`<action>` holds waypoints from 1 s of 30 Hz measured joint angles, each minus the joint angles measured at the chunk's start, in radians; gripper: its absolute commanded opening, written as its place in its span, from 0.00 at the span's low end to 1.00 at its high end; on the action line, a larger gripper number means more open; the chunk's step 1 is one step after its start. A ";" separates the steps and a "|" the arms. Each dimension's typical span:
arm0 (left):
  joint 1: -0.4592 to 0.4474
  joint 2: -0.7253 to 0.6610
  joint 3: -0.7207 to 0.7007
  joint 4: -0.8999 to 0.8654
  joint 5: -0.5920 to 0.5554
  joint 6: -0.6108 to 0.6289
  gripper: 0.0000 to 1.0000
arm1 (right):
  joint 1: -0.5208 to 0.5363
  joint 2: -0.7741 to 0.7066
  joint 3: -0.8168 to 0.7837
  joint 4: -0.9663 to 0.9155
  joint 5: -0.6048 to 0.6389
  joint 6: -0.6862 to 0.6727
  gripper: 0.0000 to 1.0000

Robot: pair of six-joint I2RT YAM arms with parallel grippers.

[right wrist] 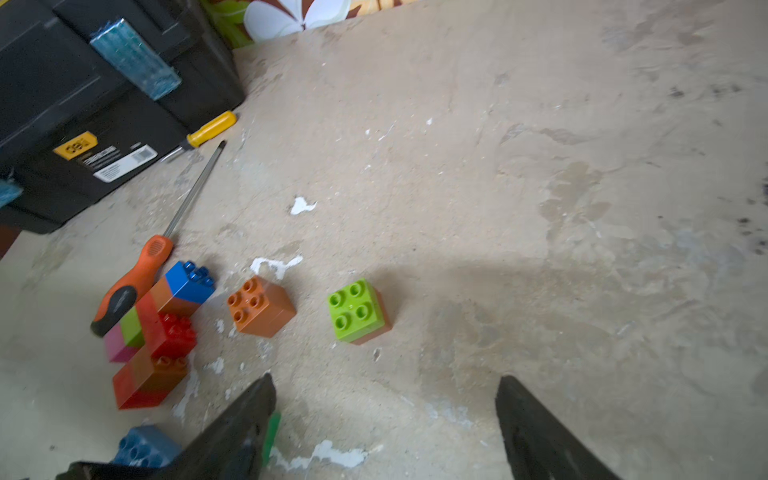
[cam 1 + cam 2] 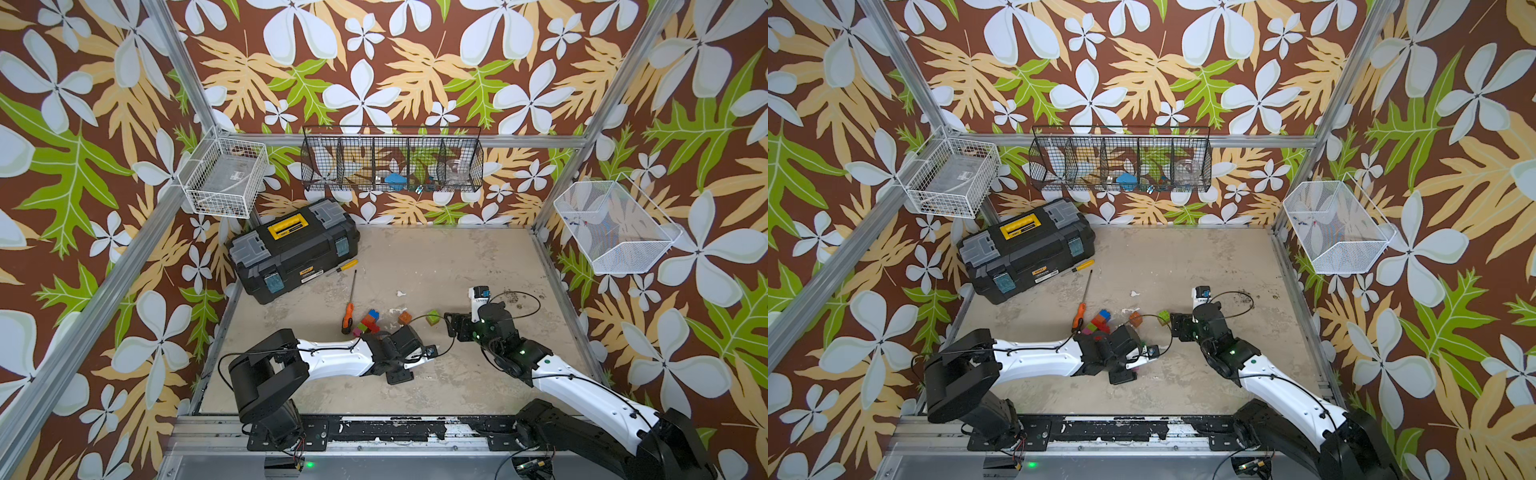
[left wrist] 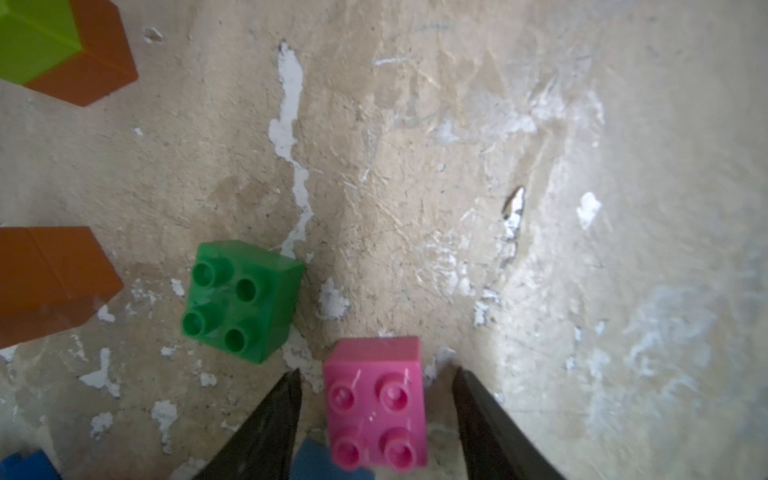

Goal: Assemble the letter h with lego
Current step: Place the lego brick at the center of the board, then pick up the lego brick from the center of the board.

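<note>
My left gripper (image 3: 376, 374) is open around a pink lego brick (image 3: 376, 401), with a gap on each side; the brick sits studs-up on a blue brick (image 3: 309, 459). A green brick (image 3: 241, 299) lies just beside them. A joined cluster of red, orange, blue, pink and green lego (image 2: 368, 322) (image 1: 158, 332) rests by the orange screwdriver. An orange brick (image 2: 405, 318) (image 1: 259, 305) and a lime brick on an orange one (image 2: 433, 318) (image 1: 357, 309) stand alone. My right gripper (image 1: 386, 380) (image 2: 453, 326) hangs open and empty near the lime brick. The letter h is not in view.
A black toolbox (image 2: 295, 249) stands at the back left, with a yellow-handled screwdriver (image 2: 345, 266) and an orange-handled one (image 2: 348, 318) in front of it. Wire baskets (image 2: 392, 164) hang on the walls. The left arm's cable loops over the floor between both grippers.
</note>
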 measured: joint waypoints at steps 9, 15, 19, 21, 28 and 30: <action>0.230 -0.214 0.028 -0.119 0.161 0.026 0.70 | 0.084 0.212 0.203 -0.272 -0.109 0.010 0.67; 0.568 -0.357 -0.049 -0.121 0.296 0.048 0.76 | 0.276 0.387 0.332 -0.365 -0.133 0.027 0.62; 0.764 -0.371 -0.083 -0.086 0.316 0.024 0.76 | 0.379 0.490 0.385 -0.397 -0.147 0.031 0.62; 0.850 -0.351 -0.077 -0.067 0.320 0.003 0.77 | 0.416 0.536 0.410 -0.402 -0.150 0.031 0.62; 1.071 -0.334 -0.150 0.106 0.280 -0.091 0.85 | 0.474 0.662 0.475 -0.403 -0.149 0.051 0.51; 1.102 -0.334 -0.184 0.159 0.262 -0.119 0.85 | 0.482 0.686 0.489 -0.409 -0.140 0.053 0.50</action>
